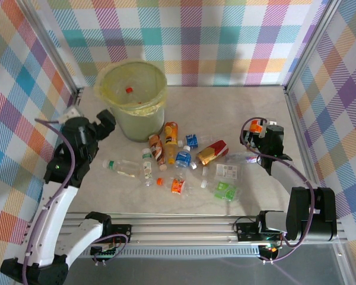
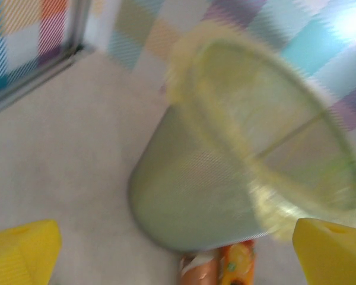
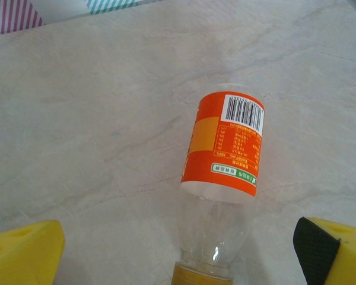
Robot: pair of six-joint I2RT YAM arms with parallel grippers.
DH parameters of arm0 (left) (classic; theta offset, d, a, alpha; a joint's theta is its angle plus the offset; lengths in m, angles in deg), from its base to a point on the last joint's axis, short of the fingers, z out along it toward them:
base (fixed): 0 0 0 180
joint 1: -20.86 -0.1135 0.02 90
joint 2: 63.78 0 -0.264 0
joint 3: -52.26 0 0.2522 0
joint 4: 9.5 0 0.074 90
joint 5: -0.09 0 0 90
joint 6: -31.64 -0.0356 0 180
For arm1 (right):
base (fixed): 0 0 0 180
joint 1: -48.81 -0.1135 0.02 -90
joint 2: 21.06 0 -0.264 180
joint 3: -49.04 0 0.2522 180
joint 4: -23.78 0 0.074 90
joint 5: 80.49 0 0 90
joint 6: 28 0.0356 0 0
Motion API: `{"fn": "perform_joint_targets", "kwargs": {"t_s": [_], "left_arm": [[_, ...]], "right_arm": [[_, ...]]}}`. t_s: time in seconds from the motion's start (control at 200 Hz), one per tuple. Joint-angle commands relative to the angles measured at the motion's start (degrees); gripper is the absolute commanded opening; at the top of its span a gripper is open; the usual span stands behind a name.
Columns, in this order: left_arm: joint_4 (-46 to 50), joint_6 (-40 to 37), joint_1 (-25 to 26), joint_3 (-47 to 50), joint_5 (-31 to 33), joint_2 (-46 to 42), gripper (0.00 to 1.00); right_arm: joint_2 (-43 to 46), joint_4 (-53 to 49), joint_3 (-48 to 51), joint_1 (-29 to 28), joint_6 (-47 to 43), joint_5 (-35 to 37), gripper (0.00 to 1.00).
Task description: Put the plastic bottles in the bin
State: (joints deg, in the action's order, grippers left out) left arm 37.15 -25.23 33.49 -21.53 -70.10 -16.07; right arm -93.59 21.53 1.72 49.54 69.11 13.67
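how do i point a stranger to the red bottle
Find the pale-green bin with the yellow liner, back left on the table. Bottles lie scattered nearer and right of it; the red bottle lies slanted toward their right side, the only mostly red one, with a yellow label.

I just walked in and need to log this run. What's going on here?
The job: plastic bottles go into the bin. The left gripper, open and empty, is beside the bin. The right gripper, open, is over an orange-labelled bottle lying on the table. Most bottles lie scattered on the table.
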Motion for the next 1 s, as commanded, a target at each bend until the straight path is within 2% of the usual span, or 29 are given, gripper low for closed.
{"fn": "perform_joint_targets", "kwargs": {"t_s": [0.0, 0.225, 0.43, 0.73, 0.995], "left_arm": [[6.6, 9.7, -0.2, 4.8, 2.5, -2.4, 1.0], [9.0, 19.0, -0.7, 16.2, -5.2, -2.6, 1.0], [0.5, 25.5, -1.7, 26.7, -11.7, -3.0, 1.0], [-12.3, 25.7, -5.8, 31.8, -18.3, 4.5, 1.0], [-20.9, 25.2, -7.3, 30.2, -21.2, 14.9, 1.0]], "right_arm": [[-0.4, -2.6, -2.7, -0.2, 1.1, 1.2, 1.0], [-1.0, -10.3, -6.4, -0.3, 2.0, 3.8, 1.0], [-1.4, -16.9, -9.9, -0.9, 3.2, 3.2, 1.0], [-0.1, -30.8, -16.3, -4.5, 6.4, 5.7, 1.0], [2.5, -40.3, -20.5, -7.5, 9.7, 6.5, 1.0]]}}
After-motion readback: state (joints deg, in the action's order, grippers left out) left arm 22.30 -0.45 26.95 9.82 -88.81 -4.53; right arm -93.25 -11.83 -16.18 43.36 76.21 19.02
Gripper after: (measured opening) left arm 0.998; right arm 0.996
